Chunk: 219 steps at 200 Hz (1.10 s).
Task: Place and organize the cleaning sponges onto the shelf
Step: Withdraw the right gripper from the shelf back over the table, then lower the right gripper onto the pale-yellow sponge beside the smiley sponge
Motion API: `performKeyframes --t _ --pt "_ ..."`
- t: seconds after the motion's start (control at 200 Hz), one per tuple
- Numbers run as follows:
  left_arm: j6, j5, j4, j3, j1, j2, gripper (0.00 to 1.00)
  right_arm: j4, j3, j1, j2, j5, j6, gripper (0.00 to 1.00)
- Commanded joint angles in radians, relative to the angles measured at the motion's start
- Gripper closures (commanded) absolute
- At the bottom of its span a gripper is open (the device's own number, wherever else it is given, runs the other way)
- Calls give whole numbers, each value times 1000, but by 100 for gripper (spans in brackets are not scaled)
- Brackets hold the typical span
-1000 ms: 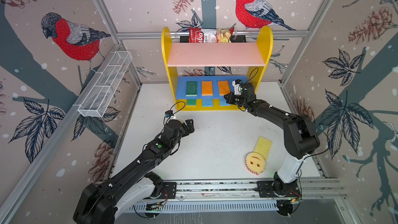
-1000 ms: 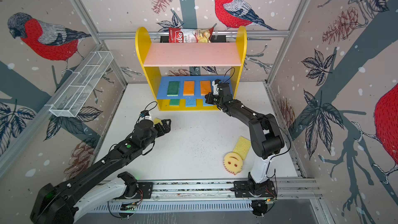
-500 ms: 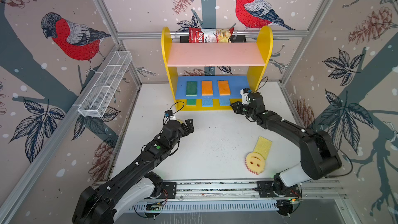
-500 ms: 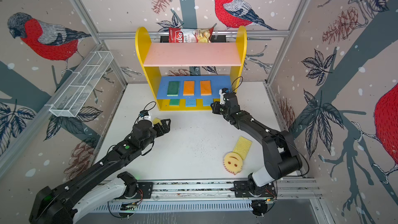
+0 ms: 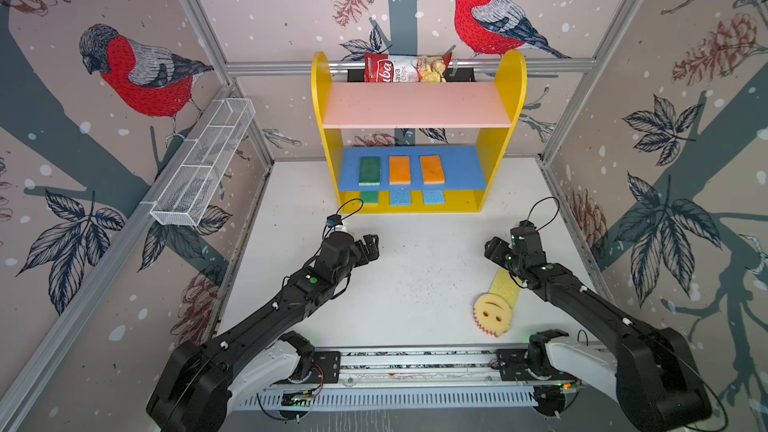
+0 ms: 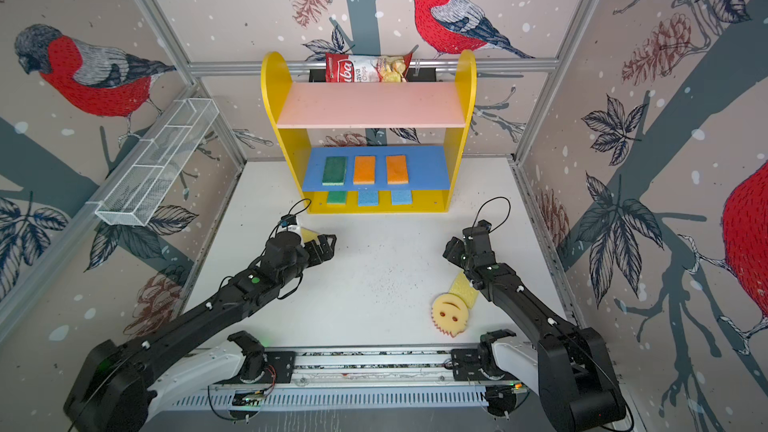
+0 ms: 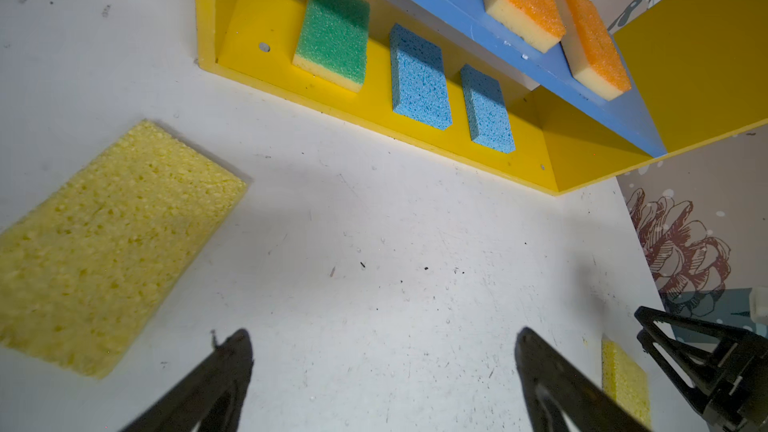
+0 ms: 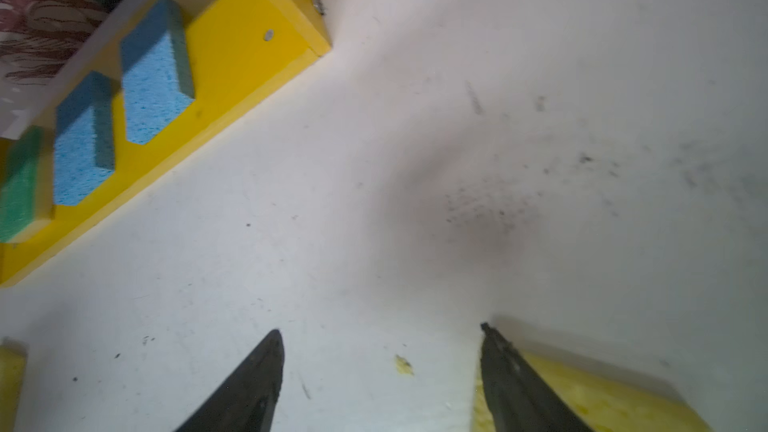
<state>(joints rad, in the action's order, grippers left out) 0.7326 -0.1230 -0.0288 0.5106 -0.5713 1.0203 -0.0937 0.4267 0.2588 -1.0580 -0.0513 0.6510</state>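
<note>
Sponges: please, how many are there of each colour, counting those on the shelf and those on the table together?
green sponges: 2
orange sponges: 2
blue sponges: 2
yellow rectangular sponges: 2
round smiley sponge: 1
Total: 9

Right arm (image 5: 582,295) overlaps one yellow sponge (image 5: 505,290); blue board (image 5: 461,172) hides rear of bottom-tier sponges (image 5: 400,197); other yellow sponge (image 7: 104,243) cut off by frame edge; right wrist view blurred
</note>
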Motion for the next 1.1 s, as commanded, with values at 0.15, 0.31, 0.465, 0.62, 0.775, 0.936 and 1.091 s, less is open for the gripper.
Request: performKeyframes --t 0.15,0.31,0.465,0.62,0.775,0.936,1.091 --pt "-27 33 -102 37 5 88 2 -113 -39 -64 119 -95 71 19" --pt "-35 60 -156 57 4 152 2 -110 -96 -110 178 -43 100 18" --pt "-36 91 -198 74 5 205 2 -92 -137 -124 202 -12 118 18" --pt "-42 102 -211 81 7 233 2 -101 -130 -124 202 14 99 21" --pt "-45 108 -231 77 10 247 2 -79 -92 -116 200 67 71 30" --pt "-42 124 -264 77 16 273 3 -83 -50 -97 180 68 62 32" --pt "-49 140 -297 94 24 316 3 -89 7 -9 160 52 59 49"
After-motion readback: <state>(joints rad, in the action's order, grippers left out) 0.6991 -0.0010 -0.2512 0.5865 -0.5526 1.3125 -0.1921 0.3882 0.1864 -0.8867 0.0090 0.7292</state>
